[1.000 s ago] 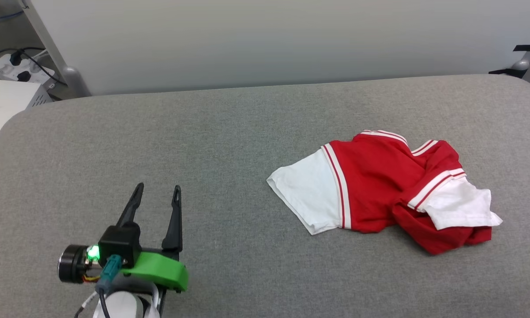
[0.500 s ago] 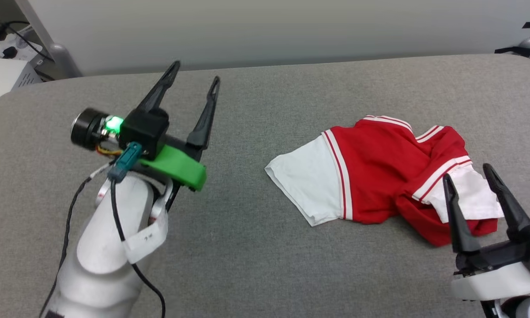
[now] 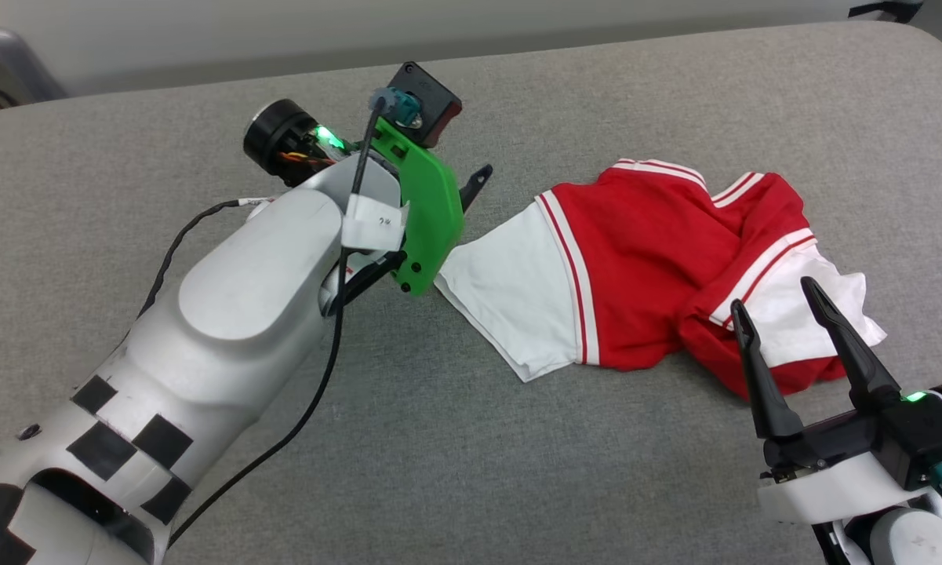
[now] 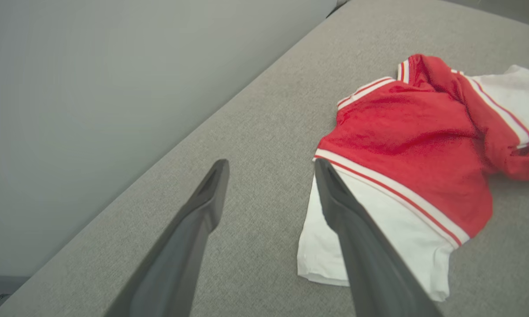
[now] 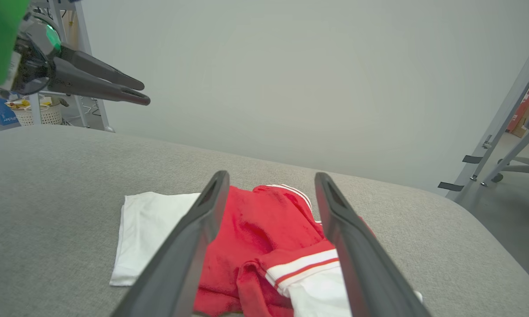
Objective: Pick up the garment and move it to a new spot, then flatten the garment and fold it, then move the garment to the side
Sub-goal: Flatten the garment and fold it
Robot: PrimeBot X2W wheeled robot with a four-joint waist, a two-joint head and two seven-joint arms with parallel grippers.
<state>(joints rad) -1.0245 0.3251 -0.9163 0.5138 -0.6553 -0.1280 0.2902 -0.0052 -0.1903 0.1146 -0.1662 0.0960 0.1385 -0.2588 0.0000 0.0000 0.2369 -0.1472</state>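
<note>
The garment (image 3: 643, 267) lies crumpled on the grey worktop (image 3: 518, 439), right of centre. One white sleeve is spread flat to the left and the other is bunched at the near right. The left gripper (image 4: 269, 165) hangs above the worktop just beside the left sleeve, its fingers (image 4: 194, 220) apart and holding nothing. The right gripper (image 3: 772, 297) is at the garment's near right edge, fingers (image 3: 757, 377) apart. It does not touch the fabric.

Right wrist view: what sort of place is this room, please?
Probably a robotics lab or workshop: a grey fabric-covered worktable stands against a plain pale partition, with bare metal frame legs at the right.
</note>
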